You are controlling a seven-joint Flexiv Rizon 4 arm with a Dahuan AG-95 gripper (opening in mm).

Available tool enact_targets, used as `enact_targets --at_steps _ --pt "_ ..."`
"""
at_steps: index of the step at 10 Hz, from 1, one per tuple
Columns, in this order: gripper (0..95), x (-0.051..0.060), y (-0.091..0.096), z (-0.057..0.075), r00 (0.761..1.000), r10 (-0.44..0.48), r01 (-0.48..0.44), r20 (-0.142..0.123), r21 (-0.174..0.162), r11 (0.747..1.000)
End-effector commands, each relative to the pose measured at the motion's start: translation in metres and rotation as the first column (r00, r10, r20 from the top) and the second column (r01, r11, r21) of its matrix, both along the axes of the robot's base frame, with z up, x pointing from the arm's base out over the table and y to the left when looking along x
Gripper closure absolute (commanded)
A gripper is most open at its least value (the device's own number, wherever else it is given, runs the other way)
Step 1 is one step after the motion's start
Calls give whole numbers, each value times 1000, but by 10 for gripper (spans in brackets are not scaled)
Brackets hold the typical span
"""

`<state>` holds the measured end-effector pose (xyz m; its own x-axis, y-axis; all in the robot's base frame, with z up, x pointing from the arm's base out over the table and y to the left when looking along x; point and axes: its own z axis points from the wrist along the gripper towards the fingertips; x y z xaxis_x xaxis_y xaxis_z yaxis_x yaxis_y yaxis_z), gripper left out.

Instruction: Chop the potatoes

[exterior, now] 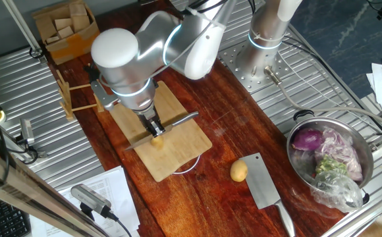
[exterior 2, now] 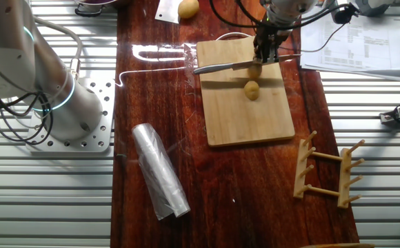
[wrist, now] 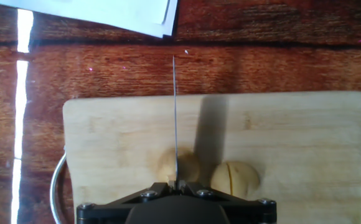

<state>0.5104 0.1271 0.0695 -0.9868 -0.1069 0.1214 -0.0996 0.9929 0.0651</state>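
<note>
Two small yellow-tan potatoes lie on the wooden cutting board. The right one shows a cut line down its top. My gripper is shut on a knife, seen edge-on in the hand view, with the blade running across the left potato. The other fixed view has the knife lying across the board's far end under the gripper, the second potato just beside it. One fixed view shows the gripper right above a potato.
A larger golden potato and a cleaver lie on the dark wood table. A metal bowl holds purple onion. A wooden rack, a roll of plastic wrap and papers surround the board.
</note>
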Motion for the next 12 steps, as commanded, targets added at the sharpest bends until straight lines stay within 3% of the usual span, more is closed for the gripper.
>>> enact_targets --at_steps 1,5,6,8,10,12 --pt "950 0 0 1 1000 1 -1 -6 -2 1000" --pt "950 0 0 7 1000 4 -4 -15 -5 1000" --pt "950 0 0 5 1000 6 -6 -19 -8 1000" --pt "950 1 0 -15 1000 4 -4 -4 -16 1000" --pt "950 1 0 -6 1000 2 -3 -21 -17 1000" --pt "950 1 0 4 1000 4 -5 -19 -18 1000"
